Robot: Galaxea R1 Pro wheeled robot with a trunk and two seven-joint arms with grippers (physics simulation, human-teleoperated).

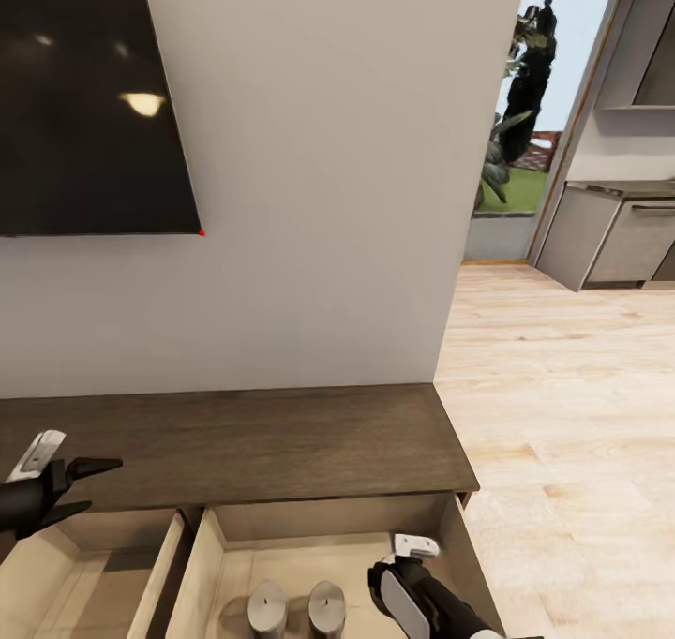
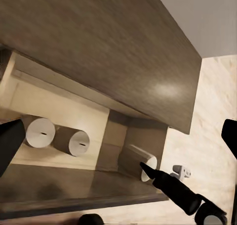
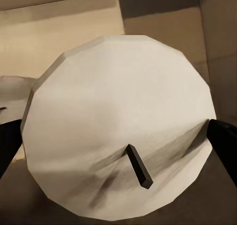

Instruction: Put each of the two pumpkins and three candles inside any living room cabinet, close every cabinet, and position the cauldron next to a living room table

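The long dark-brown cabinet (image 1: 244,433) stands against a pale wall, under a big black TV screen (image 1: 84,96). Two of its drawers are pulled out, and they are pale beige inside. In the head view, two grey-white candles (image 1: 267,608) (image 1: 327,607) stand side by side in the right drawer (image 1: 234,527), near its front. The left drawer (image 1: 56,564) is open too, just beside it. The left tool (image 1: 86,485) hangs over the front edge of the cabinet top, above the left drawer, and its two dark fingers are spread apart with nothing between them. The right tool (image 2: 150,172) is down in the right drawer, to the right of the two candles. In the left wrist view a third candle (image 2: 139,160) stands in the front right corner of that drawer, and one dark finger of the right tool lies against its top edge. In the right wrist view this candle (image 3: 118,121) is seen from above as a big pale round top with a short dark wick (image 3: 138,165), and a dark fingertip (image 3: 224,141) shows at each side of it. The fingers sit at the candle's two sides, but it is not clear if they squeeze it or just stand beside it. To the right of the cabinet there is a light wood floor (image 1: 562,414), and far off there are grey kitchen cupboards (image 1: 614,236) and a doorway with green plants (image 1: 520,105).
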